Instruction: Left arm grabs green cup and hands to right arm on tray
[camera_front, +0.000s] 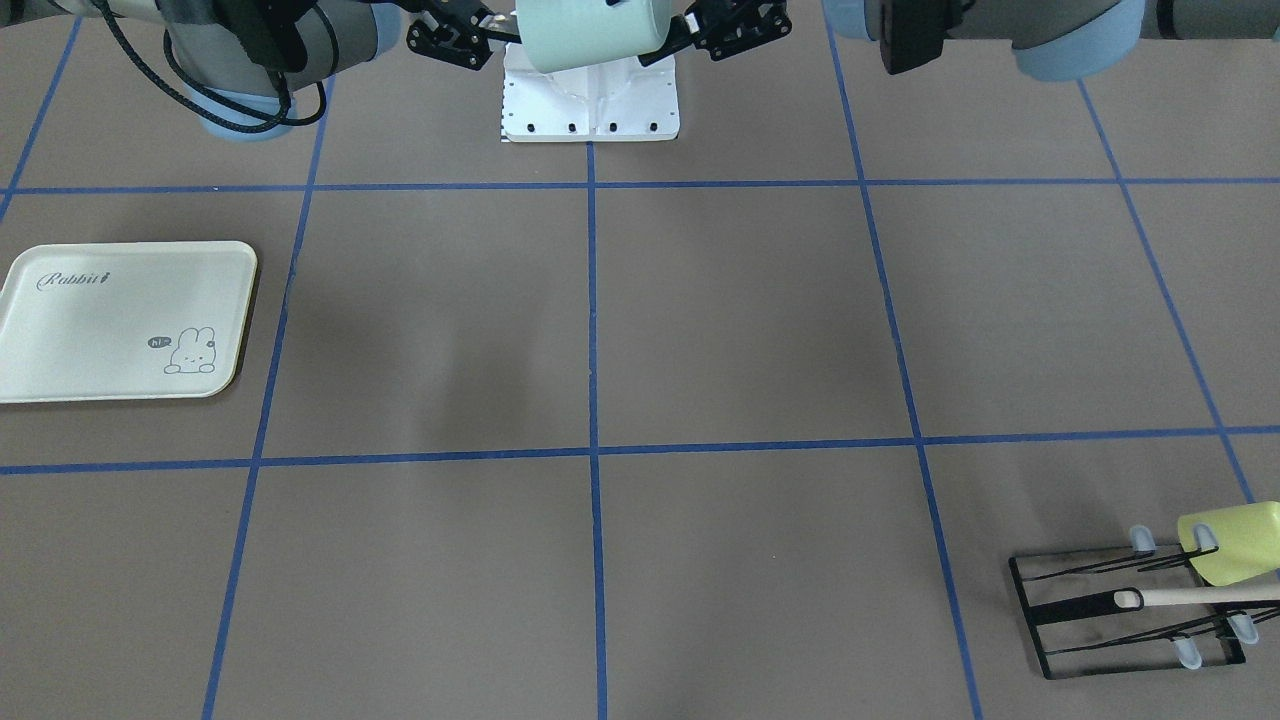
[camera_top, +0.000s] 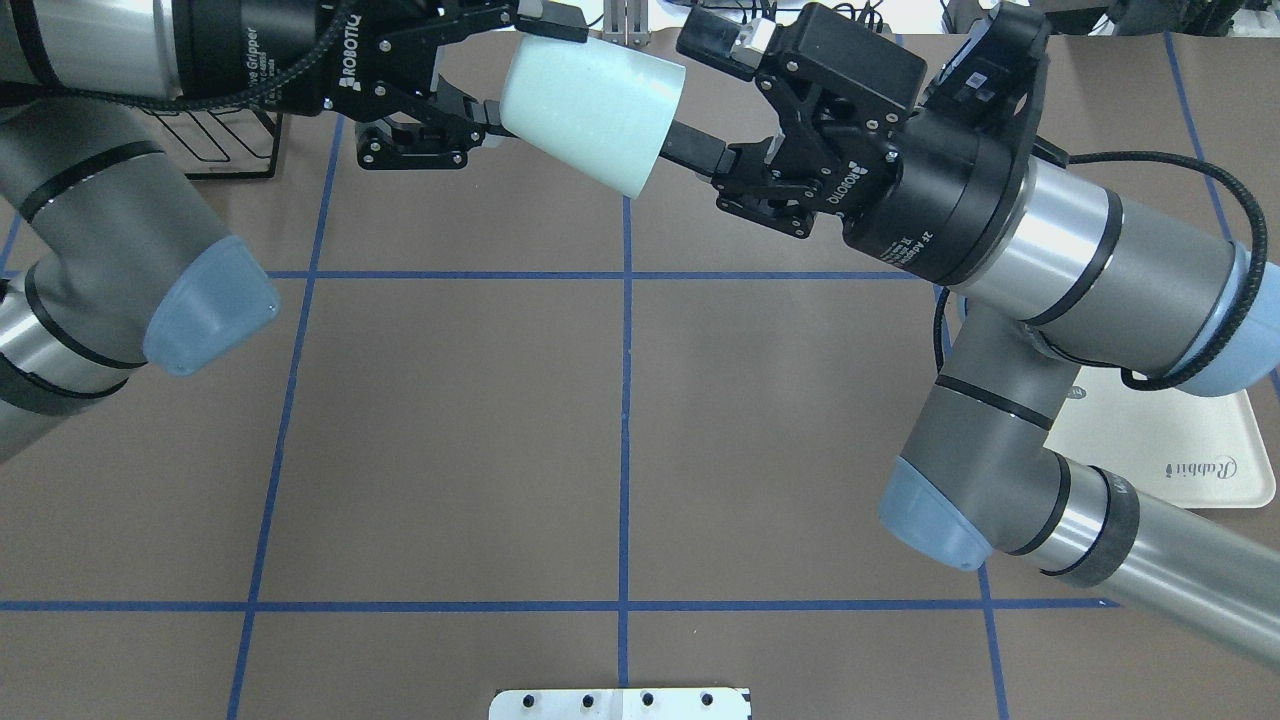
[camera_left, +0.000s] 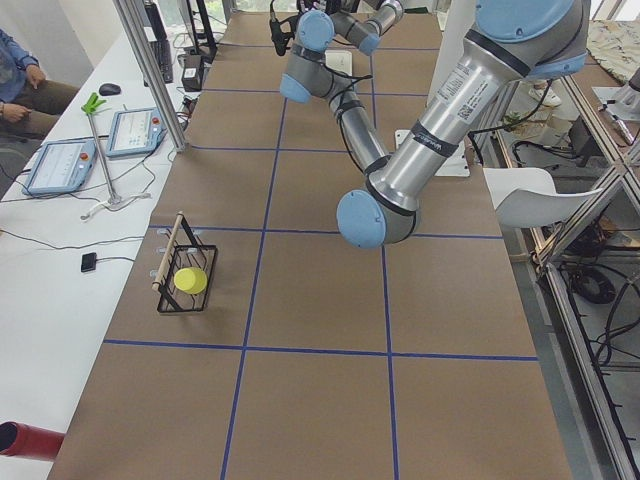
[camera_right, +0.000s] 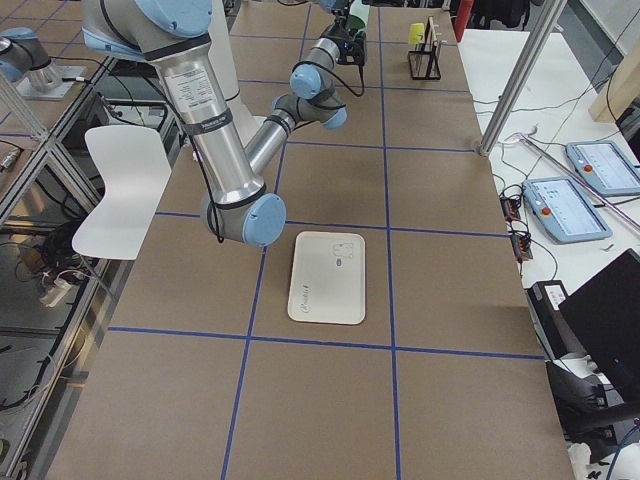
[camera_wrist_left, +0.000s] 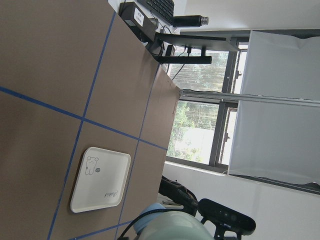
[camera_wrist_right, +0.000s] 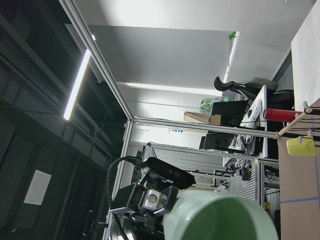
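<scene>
The pale mint-green cup (camera_top: 590, 115) hangs on its side high above the table's middle, between both grippers. My left gripper (camera_top: 515, 65) is shut on its narrow base end. My right gripper (camera_top: 700, 95) is open, its fingers spread on either side of the cup's wide rim; the lower finger (camera_top: 695, 152) reaches the rim, the upper one stands apart. The cup also shows in the front view (camera_front: 590, 30), the left wrist view (camera_wrist_left: 170, 225) and, mouth first, the right wrist view (camera_wrist_right: 220, 215). The cream Rabbit tray (camera_front: 100, 330) lies flat on the table under my right arm (camera_top: 1180, 450).
A black wire rack (camera_front: 1100, 610) at the far left corner holds a yellow-green cup (camera_front: 1235, 545) and a wooden handle (camera_front: 1200, 597). The white base plate (camera_front: 590, 100) sits at the table's near edge. Blue tape lines cross the brown table. An operator sits beyond the table edge (camera_left: 20, 85).
</scene>
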